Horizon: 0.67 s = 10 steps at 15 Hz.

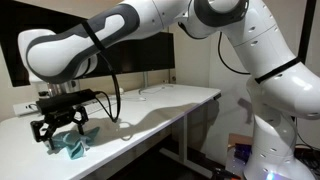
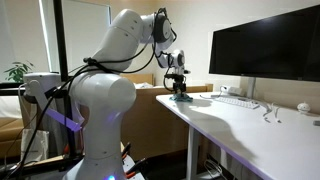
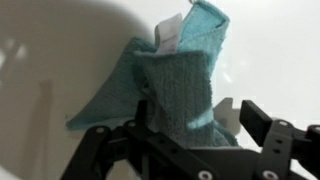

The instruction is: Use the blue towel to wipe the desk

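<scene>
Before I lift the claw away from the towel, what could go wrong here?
1. The blue towel stands bunched up inside the open claw, as the wrist view shows; a fold may catch on a jaw and ride up or drag across the desk.
2. In an exterior view a black cable loops down from the arm close to the desk beside the towel; a sweep might snag it.

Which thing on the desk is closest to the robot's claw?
The blue towel, crumpled right between the fingers of the open gripper. The keyboard lies far off, in front of the monitor.
</scene>
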Available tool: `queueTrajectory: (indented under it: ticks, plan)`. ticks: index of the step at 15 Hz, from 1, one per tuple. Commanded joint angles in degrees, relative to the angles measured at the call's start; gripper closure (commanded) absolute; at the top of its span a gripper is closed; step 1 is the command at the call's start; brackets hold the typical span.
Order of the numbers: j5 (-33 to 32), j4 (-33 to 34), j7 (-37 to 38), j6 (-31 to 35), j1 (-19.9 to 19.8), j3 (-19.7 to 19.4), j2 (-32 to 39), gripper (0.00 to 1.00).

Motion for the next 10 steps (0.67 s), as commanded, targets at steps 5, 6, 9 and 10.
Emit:
queueTrajectory:
  ticks: [5,6,9,10]
  plan:
    - [1.27,0.51,-0.21,-1.75,-0.83,-1.48,-0.43,0.26]
    - [1.51,0.52,-0.36,-1.93,-1.04,-1.56,-0.23,0.33]
    - [1.78,0.55,-0.45,-2.31,-1.36,-1.70,0.01,0.53]
    - [1.68,0.58,-0.42,-2.25,-1.35,-1.75,0.01,0.61]
